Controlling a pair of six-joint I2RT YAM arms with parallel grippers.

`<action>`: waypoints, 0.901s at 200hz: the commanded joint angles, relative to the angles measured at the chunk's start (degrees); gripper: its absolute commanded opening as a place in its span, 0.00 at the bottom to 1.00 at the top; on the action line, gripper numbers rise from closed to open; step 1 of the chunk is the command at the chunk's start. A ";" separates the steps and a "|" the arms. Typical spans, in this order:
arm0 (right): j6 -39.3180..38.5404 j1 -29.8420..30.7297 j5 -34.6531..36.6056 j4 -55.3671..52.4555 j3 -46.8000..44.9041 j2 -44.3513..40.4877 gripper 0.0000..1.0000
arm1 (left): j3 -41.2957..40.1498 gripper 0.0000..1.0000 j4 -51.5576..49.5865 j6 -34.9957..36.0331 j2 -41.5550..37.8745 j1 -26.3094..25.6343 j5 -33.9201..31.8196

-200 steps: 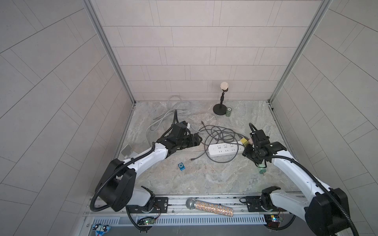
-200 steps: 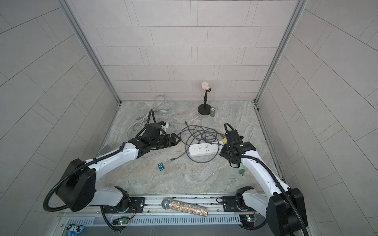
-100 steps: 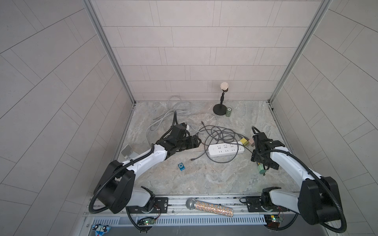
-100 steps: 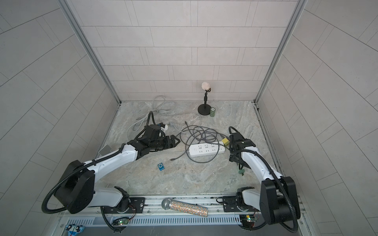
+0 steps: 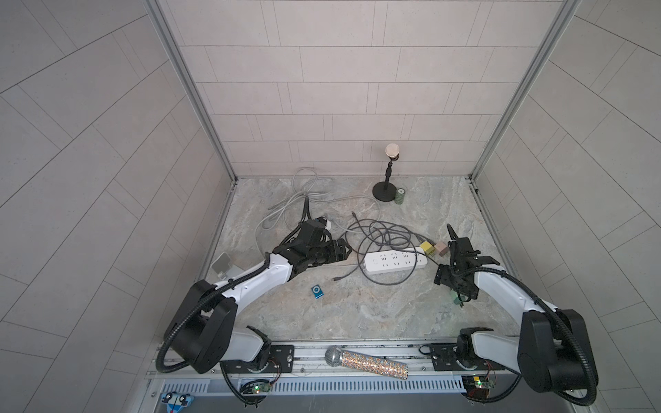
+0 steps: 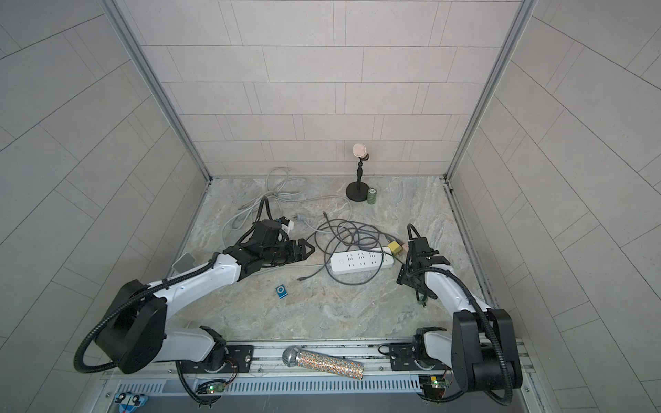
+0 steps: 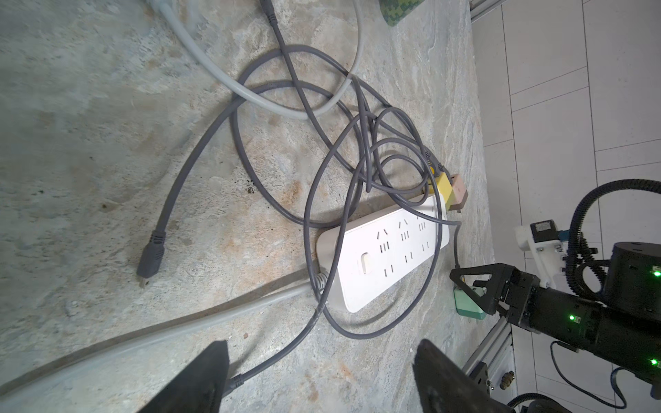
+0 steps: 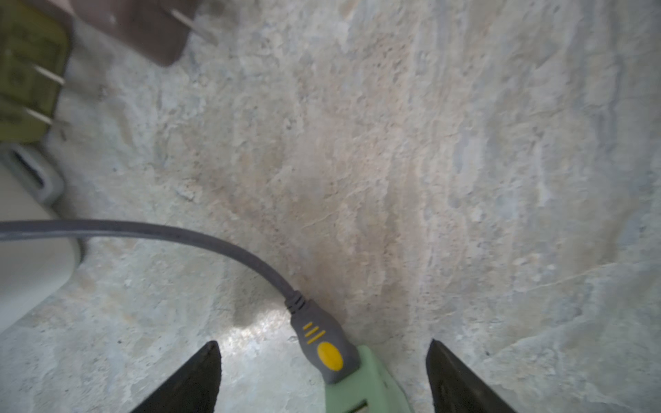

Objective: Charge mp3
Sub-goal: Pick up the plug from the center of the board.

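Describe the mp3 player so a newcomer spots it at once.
Find the white power strip mid-table. From its switch end, come toward the robot's base, past the grey cable's loose plug, to the mp3 player lying alone on the marble. It is the only bright blue thing there: small, flat, squarish, with a round dial and nothing plugged in.

Ahead of left end effector: grey cable tangle draped over power strip, blocking straight pass. Between right end effector jaws: green charger. Bare worktop beyond.
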 commanded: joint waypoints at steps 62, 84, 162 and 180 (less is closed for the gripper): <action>6.88 3.68 -7.36 -1.04 -4.77 -7.93 0.78 | -0.78 0.86 0.55 -0.09 -1.32 -0.07 0.00; 7.62 3.68 -2.59 -5.10 -3.16 -5.29 0.73 | -0.92 0.86 0.63 -0.18 -1.33 -0.12 0.15; 5.39 3.67 -2.71 -7.66 -0.78 -2.40 0.44 | -1.27 0.86 0.63 -0.27 -1.19 -0.12 0.08; 5.22 3.68 -2.91 -7.65 -0.52 -1.60 0.36 | -0.96 0.85 0.61 -0.20 -0.73 -0.11 0.39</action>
